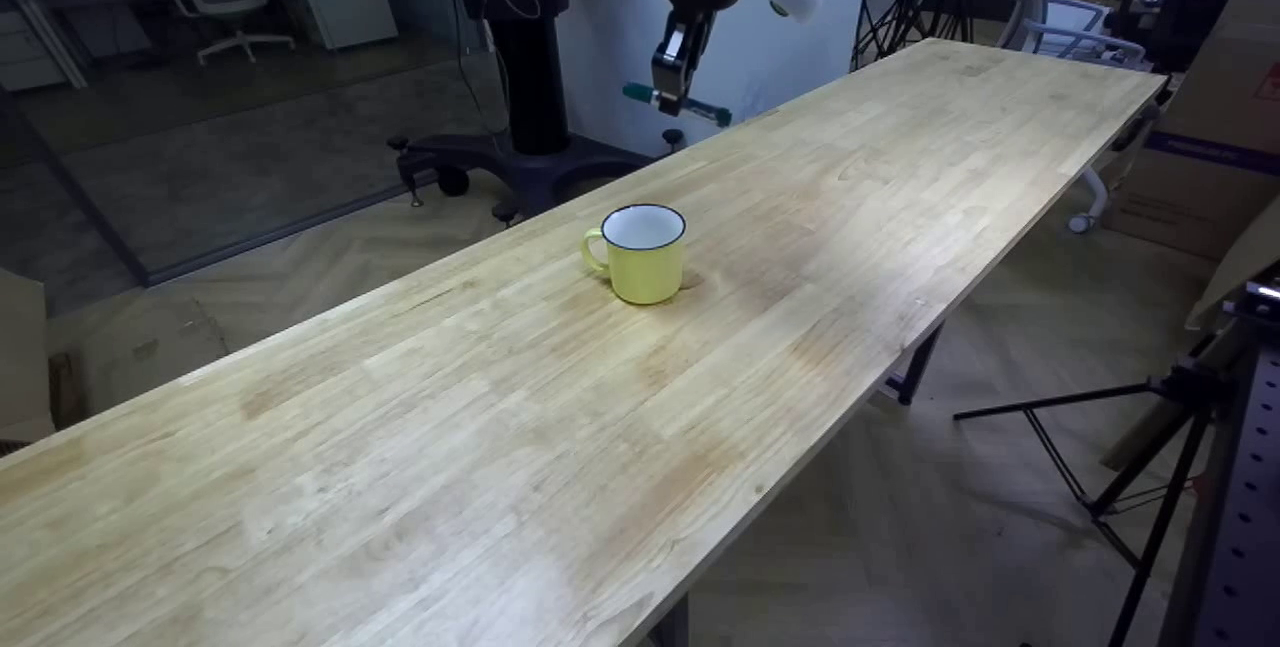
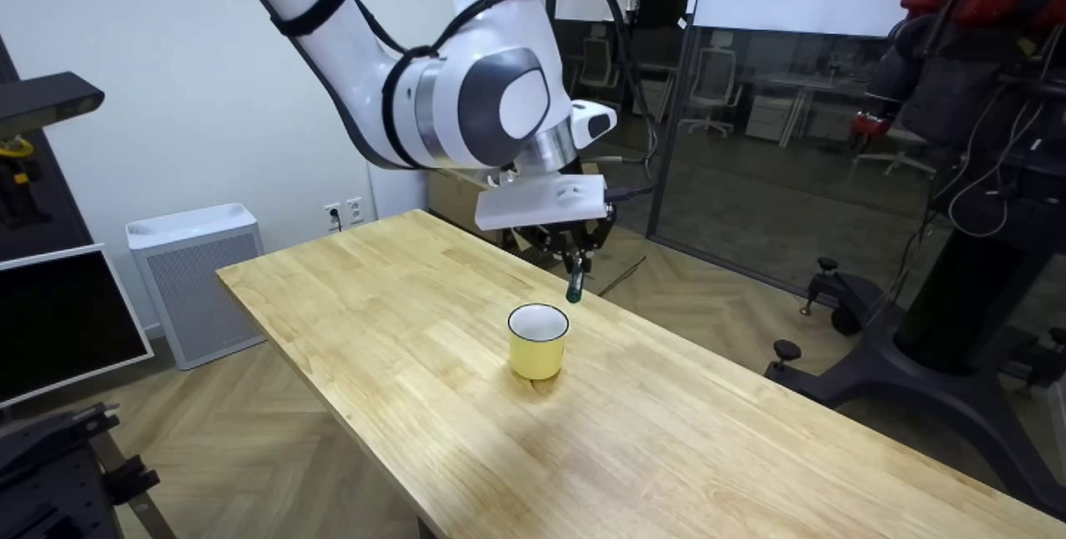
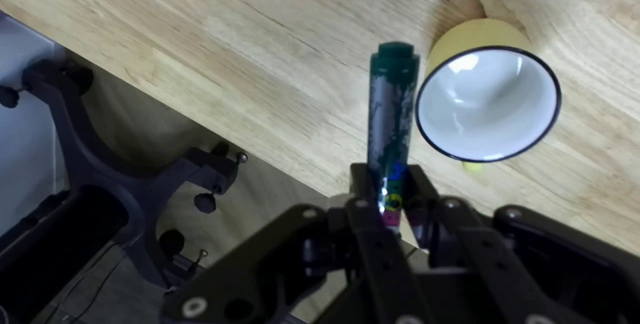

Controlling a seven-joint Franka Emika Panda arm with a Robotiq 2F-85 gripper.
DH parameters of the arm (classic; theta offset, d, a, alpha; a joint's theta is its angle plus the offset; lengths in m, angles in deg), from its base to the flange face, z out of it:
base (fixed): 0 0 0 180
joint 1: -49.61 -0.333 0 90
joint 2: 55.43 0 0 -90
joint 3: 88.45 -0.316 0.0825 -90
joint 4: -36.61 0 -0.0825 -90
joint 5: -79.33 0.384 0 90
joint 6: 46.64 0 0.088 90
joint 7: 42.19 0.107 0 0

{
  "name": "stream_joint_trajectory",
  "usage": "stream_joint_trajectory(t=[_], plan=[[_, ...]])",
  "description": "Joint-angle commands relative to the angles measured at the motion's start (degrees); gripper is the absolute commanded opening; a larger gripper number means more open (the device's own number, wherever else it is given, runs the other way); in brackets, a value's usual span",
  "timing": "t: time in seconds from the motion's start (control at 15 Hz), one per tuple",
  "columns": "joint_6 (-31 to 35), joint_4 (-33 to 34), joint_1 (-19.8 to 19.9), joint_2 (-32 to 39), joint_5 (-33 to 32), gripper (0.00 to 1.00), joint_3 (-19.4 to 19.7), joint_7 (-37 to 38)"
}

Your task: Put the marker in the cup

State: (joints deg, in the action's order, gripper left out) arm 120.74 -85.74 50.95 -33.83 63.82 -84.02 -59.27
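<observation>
The marker, dark green with a greyish worn barrel and coloured print, shows in both exterior views (image 1: 711,112) (image 2: 575,286) and in the wrist view (image 3: 392,98). My gripper (image 1: 672,103) (image 2: 576,262) (image 3: 388,184) is shut on the marker, gripping it between the fingertips, raised above the table's edge. In an exterior view the marker lies roughly level, slightly tilted. The yellow cup (image 1: 646,274) (image 2: 535,357) (image 3: 480,35) stands upright on the table; its visible white inside holds nothing. In the wrist view the cup is right of the marker, apart from it.
The long wooden table (image 1: 450,427) (image 2: 666,447) bears the cup. The cup's handle (image 1: 592,253) points to the table edge nearest the dark wheeled stand (image 1: 535,87) (image 3: 135,184). A black tripod (image 1: 1150,447) stands on the floor beyond the opposite edge.
</observation>
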Motion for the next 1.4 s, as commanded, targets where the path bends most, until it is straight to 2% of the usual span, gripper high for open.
stream_joint_trajectory(t=[0.0,0.2,0.47,0.6,0.93,1.33], plan=[[2.52,-1.33,1.86,-0.36,4.57,0.05,-3.86,1.39],[7.27,-2.66,4.36,1.00,8.80,0.05,-7.35,-0.20],[19.85,-2.34,3.60,5.51,5.57,0.05,-5.37,0.24],[23.65,-1.19,3.73,8.03,4.50,0.05,-5.09,0.37],[26.09,0.01,5.24,11.30,3.18,0.05,-6.50,1.65],[24.18,0.03,5.89,11.92,2.65,0.05,-7.95,1.87]])
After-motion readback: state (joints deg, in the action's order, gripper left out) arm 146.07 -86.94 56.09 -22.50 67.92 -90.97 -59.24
